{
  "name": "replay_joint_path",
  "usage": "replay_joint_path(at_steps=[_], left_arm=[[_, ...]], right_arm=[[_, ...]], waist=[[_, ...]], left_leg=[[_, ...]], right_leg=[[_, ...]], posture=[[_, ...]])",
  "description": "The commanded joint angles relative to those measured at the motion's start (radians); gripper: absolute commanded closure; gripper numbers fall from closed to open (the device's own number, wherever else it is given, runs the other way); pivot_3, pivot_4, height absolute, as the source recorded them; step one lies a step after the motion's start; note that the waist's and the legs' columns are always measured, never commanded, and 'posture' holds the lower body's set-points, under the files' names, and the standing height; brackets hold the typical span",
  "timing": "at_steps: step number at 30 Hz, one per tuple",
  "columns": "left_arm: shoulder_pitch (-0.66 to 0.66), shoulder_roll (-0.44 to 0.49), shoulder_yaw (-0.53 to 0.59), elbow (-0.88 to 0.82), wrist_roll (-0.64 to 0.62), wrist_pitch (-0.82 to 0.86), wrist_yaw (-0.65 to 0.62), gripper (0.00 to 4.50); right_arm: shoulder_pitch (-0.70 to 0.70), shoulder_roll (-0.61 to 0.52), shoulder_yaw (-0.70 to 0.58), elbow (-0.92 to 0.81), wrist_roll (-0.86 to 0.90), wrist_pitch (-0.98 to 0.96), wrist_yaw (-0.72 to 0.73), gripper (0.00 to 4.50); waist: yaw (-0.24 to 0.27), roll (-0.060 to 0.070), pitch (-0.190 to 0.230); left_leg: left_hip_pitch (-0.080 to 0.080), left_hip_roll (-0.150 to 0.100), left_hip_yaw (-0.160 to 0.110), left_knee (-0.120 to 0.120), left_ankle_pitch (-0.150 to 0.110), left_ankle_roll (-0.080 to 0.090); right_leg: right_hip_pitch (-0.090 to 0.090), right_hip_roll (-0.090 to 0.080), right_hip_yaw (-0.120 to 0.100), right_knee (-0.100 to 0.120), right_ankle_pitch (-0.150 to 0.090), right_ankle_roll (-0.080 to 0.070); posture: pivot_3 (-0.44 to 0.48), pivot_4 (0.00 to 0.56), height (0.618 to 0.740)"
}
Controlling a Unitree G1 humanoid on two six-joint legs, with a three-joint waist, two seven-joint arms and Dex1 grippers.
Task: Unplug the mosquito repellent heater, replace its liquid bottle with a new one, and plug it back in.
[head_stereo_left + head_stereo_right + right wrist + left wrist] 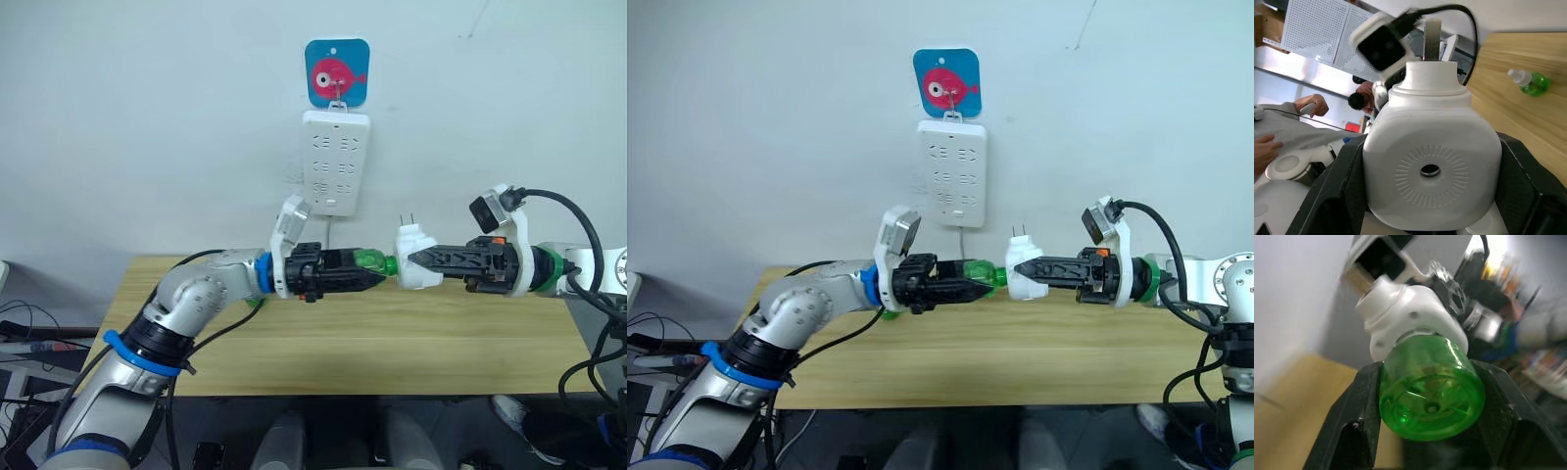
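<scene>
Gripping green bottle (369,260) — left hand (372,277); heater (414,258) clamped — right hand (419,259).

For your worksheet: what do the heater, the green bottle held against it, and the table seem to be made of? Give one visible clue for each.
The mosquito repellent heater: likely moulded white plastic, smooth with a soft sheen and fine moulded ribs round its vent hole. Its liquid bottle: translucent green, glossy, probably plastic, though glass can't be ruled out. The table: light wood or a wood-look laminate, with matte grain lines.
</scene>
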Motion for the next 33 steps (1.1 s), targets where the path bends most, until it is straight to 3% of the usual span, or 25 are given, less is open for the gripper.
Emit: replay_joint_path(at_steps=[1,10,14,18,20,27,33], left_arm=[[0.02,-0.017,0.099,0.025,-0.153,0.174,0.051,2.16],[0.113,0.01,0.211,0.017,-0.04,0.274,0.0,2.16],[0.14,0.029,0.244,0.026,0.035,0.263,-0.037,2.16],[0.148,-0.002,0.245,0.008,0.113,0.233,-0.047,2.16],[0.147,-0.028,0.249,0.002,0.124,0.24,-0.04,2.16],[0.168,-0.063,0.249,-0.035,0.179,0.242,-0.032,2.16],[0.184,-0.068,0.271,-0.054,0.184,0.26,-0.022,2.16]], right_arm=[[0.007,-0.013,-0.018,-0.029,0.01,-0.014,-0.011,1.5],[0.08,-0.104,-0.093,0.057,-0.078,-0.028,-0.004,1.5],[0.125,-0.165,-0.074,0.067,-0.361,-0.11,0.082,1.5],[0.14,-0.185,0.136,0.147,-0.862,-0.36,0.022,1.5],[0.143,-0.181,0.19,0.206,-1.004,-0.426,0.054,1.5],[0.103,-0.101,0.25,0.387,-1.281,-0.521,0.115,1.5],[0.069,-0.033,0.247,0.495,-1.393,-0.518,0.195,1.5]], waist=[[-0.002,0.0,0.001],[0.004,-0.001,0.002],[0.005,-0.001,0.002],[0.005,-0.001,0.002],[0.009,0.0,0.002],[0.002,0.0,0.003],[0.006,0.002,0.005]], left_leg=[[0.0,0.0,0.0,0.0,0.0,0.0],[0.0,0.0,0.003,0.0,0.002,-0.004],[0.0,0.0,0.004,0.0,0.002,-0.004],[0.001,0.0,0.006,0.0,0.002,-0.004],[0.001,-0.002,0.006,0.0,0.003,-0.005],[0.001,0.0,0.008,0.0,0.003,-0.005],[0.002,0.0,0.007,0.0,0.004,-0.006]], right_leg=[[0.0,0.0,0.0,0.0,0.0,0.0],[0.0,0.0,0.002,-0.001,0.0,0.0],[0.0,0.0,0.003,-0.001,0.0,0.0],[0.0,0.0,0.003,-0.001,0.0,0.0],[-0.001,-0.001,0.003,-0.001,0.0,0.0],[-0.001,-0.003,0.004,-0.001,0.0,0.0],[-0.001,-0.003,0.004,-0.001,0.0,0.0]], posture=[[0.036,0.181,0.74],[0.039,0.179,0.74],[0.04,0.18,0.74],[0.043,0.183,0.74],[0.045,0.186,0.74],[0.053,0.195,0.74],[0.064,0.201,0.74]])
